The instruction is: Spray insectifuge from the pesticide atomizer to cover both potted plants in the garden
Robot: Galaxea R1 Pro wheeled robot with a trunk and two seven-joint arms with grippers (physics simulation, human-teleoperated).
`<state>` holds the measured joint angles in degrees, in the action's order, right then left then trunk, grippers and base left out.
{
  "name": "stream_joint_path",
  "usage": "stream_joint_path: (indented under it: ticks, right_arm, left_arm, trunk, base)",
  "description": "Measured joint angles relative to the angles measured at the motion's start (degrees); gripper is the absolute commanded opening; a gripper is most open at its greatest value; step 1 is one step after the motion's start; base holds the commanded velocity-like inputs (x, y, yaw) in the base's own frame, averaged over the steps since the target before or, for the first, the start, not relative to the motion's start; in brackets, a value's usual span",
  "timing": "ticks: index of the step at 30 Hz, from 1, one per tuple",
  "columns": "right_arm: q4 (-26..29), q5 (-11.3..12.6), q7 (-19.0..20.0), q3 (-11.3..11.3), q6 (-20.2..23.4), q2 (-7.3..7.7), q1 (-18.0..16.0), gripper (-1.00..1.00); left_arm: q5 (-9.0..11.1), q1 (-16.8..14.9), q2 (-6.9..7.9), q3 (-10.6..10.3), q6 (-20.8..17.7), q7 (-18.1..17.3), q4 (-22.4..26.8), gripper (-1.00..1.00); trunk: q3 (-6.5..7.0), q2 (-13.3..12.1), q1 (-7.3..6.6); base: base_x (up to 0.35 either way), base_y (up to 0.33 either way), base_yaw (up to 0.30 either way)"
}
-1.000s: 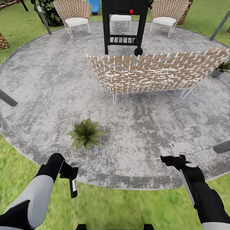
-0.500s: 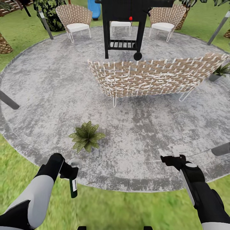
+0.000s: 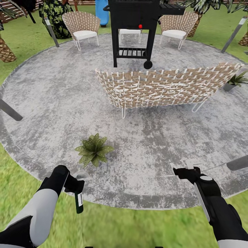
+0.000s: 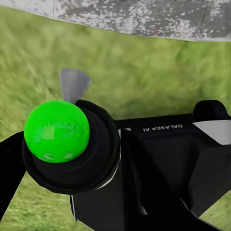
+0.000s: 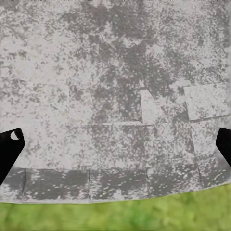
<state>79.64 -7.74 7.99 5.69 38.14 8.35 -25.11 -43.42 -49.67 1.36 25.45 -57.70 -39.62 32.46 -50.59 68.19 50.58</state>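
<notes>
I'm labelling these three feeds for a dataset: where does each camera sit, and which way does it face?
Head view: on the robot's head, looking forward and down over the patio; both arms show, left gripper holding the atomizer, right gripper open, potted plant ahead.
Left wrist view: near the left gripper, facing down at grass; the atomizer's top and the gripper body show.
Right wrist view: near the right gripper, facing down at the patio edge; black fingertips show.
Shared: all show patio stone meeting grass.
</notes>
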Motion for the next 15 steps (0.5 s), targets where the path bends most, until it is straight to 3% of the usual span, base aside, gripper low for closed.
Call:
stream_joint_path:
  ticks: [15]
  right_arm:
    - [0.0,0.0,0.0,-0.04,0.0,0.0,0.0,1.0]
  left_arm:
    - [0.01,-0.02,0.0,0.01,0.01,0.0,0.0,-1.0]
  trunk:
    - [1.37,0.0,0.0]
  base:
    - [0.0,0.0,0.0]
